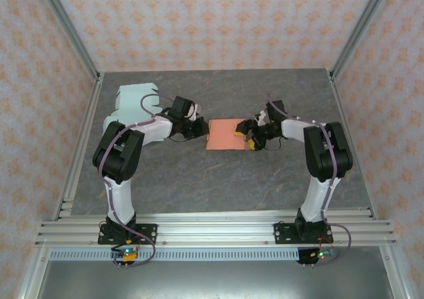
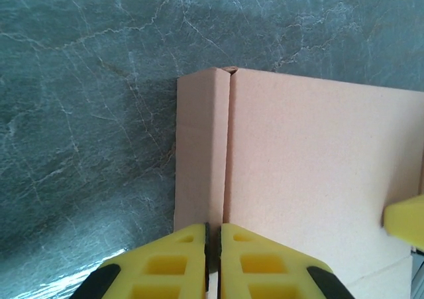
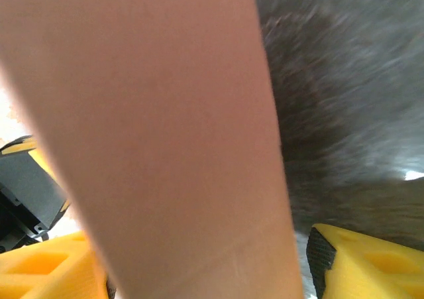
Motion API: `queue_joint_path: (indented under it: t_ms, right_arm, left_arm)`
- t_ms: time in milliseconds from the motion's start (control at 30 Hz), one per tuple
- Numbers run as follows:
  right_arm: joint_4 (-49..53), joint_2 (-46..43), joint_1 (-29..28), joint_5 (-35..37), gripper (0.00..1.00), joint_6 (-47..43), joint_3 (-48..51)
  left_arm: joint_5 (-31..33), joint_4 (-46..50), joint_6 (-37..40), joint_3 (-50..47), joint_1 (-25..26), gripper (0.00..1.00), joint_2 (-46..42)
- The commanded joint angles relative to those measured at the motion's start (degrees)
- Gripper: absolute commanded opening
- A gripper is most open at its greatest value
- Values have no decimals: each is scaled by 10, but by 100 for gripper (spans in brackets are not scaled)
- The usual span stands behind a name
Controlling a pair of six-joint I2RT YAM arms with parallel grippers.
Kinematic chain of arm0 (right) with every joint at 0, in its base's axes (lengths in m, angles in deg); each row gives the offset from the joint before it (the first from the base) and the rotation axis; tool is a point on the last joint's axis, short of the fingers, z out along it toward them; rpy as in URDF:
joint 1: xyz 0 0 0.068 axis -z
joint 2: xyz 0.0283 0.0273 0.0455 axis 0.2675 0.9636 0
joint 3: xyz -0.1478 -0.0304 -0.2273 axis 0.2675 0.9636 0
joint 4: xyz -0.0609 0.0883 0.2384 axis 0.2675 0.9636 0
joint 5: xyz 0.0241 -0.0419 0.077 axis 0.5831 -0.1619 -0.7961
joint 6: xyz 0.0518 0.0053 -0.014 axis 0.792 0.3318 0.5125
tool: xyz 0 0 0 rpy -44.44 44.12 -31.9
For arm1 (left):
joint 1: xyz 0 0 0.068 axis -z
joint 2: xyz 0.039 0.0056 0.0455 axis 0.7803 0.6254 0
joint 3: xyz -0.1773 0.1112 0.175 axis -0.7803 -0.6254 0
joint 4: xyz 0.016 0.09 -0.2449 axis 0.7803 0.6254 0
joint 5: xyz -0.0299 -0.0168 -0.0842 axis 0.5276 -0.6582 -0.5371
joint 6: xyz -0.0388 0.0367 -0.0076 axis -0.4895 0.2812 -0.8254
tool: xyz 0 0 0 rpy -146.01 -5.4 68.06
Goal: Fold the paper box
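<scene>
The paper box [image 1: 227, 134], salmon-pink and folded up with its lid down, lies on the grey table between the two arms. My left gripper [image 1: 199, 130] is at its left edge. In the left wrist view its yellow fingers [image 2: 185, 259] are shut on the narrow folded flap [image 2: 201, 146] beside the crease. My right gripper [image 1: 248, 138] is at the box's right edge. In the right wrist view the box [image 3: 159, 126] rises blurred between the wide-apart fingers [image 3: 361, 262], with a gap between the box and the right pad. A right fingertip [image 2: 405, 221] shows at the box's far side.
A pale blue sheet of paper [image 1: 136, 100] lies at the back left of the grey table [image 1: 218, 179]. Metal frame posts and patterned walls bound the table on three sides.
</scene>
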Motion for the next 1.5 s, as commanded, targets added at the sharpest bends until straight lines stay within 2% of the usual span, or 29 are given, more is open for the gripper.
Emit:
queue_joint_path:
  t_ms: [0, 133, 233, 267, 333, 433, 500, 600, 700, 800, 867, 933, 967, 1067, 1167, 1233, 1367, 1467]
  right_arm:
    - [-53, 12, -2, -19, 73, 55, -2]
    - [-72, -2, -2, -12, 68, 84, 3]
    - [-6, -6, -2, 24, 65, 84, -15]
    - [13, -3, -2, 33, 63, 89, -21]
    - [0, -3, -3, 27, 60, 116, -17]
    - [-26, -10, -4, 37, 59, 156, -8]
    - [-7, -4, -4, 52, 57, 184, -23]
    - [26, -4, -6, 50, 57, 219, -44]
    - [76, -16, -6, 56, 57, 216, -58]
    - [133, -20, -6, 56, 57, 207, -78]
    - [172, -19, -6, 48, 56, 197, -89]
    - [201, -15, -6, 33, 56, 181, -99]
    - [218, -12, -4, 25, 56, 173, -104]
    - [262, -10, -3, 12, 56, 155, -114]
    - [310, -13, -4, 10, 56, 133, -123]
    - [339, -11, -3, 6, 56, 121, -129]
    - [364, -25, -2, -1, 56, 113, -123]
    - [358, -30, -1, 3, 56, 125, -112]
  left_arm:
    - [21, 73, 20, -15, 1, 11, 15]
    - [15, 83, 20, -4, 1, 13, 16]
    - [13, 71, 20, -2, 0, 27, 1]
    - [3, 46, 16, -8, -1, 35, -11]
    - [-23, -12, 1, -25, -4, 43, -41]
    - [-34, -57, -3, -27, -14, 48, -81]
    - [-38, -89, 13, -38, -20, 51, -113]
    - [-39, -172, 84, -82, -19, 54, -173]
    - [-6, -284, 163, -156, -20, 61, -223]
    - [-22, -361, 293, -209, -14, 62, -237]
    - [-13, -353, 402, -231, -6, 61, -239]
    - [34, -367, 478, -263, 8, 61, -250]
    - [37, -382, 515, -285, 13, 61, -259]
    - [54, -389, 581, -315, 27, 61, -276]
    - [53, -330, 658, -302, 52, 61, -257]
    - [69, -317, 665, -294, 68, 61, -240]
    - [54, -357, 666, -314, 87, 61, -235]
    - [41, -325, 689, -298, 96, 60, -229]
